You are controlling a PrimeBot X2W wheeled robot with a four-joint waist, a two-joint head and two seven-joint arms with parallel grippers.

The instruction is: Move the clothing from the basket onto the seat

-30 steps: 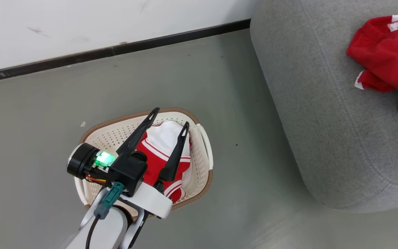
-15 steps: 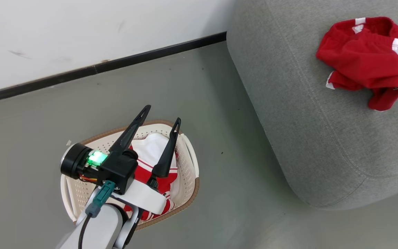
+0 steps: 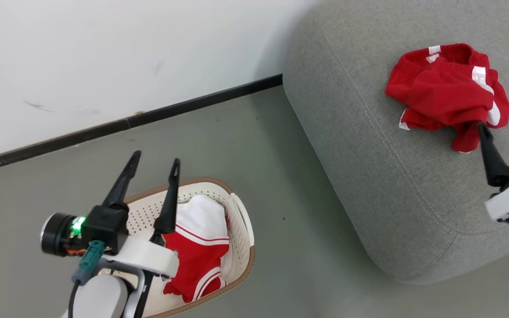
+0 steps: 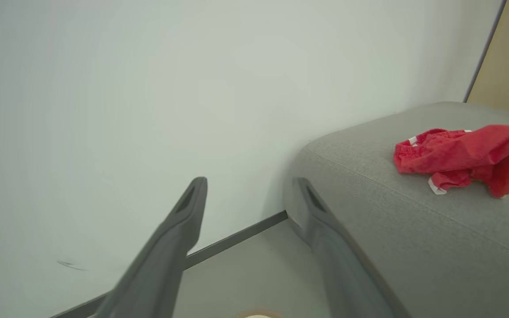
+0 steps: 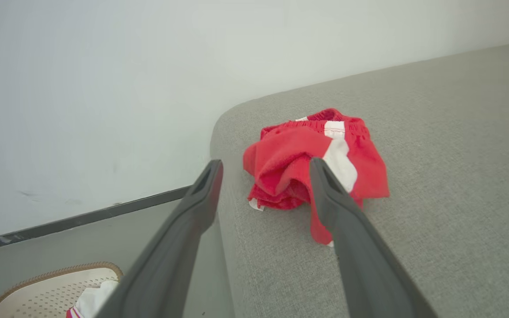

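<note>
Head view: left fingers (image 3: 169, 198), right fingers (image 3: 489, 154) spread, empty; basket (image 3: 245, 229) partly cropped.

Black left hand (image 3: 156, 156) has 2 fingers (image 3: 119, 185), green light (image 3: 77, 224), white bracket (image 3: 146, 261).

Basket (image 3: 240, 221) on floor (image 3: 254, 145) left of seat (image 3: 360, 145), clothing (image 3: 201, 247) in it; one garment (image 3: 440, 84) on seat top, well apart from basket; wall (image 3: 104, 53) behind both.
</note>
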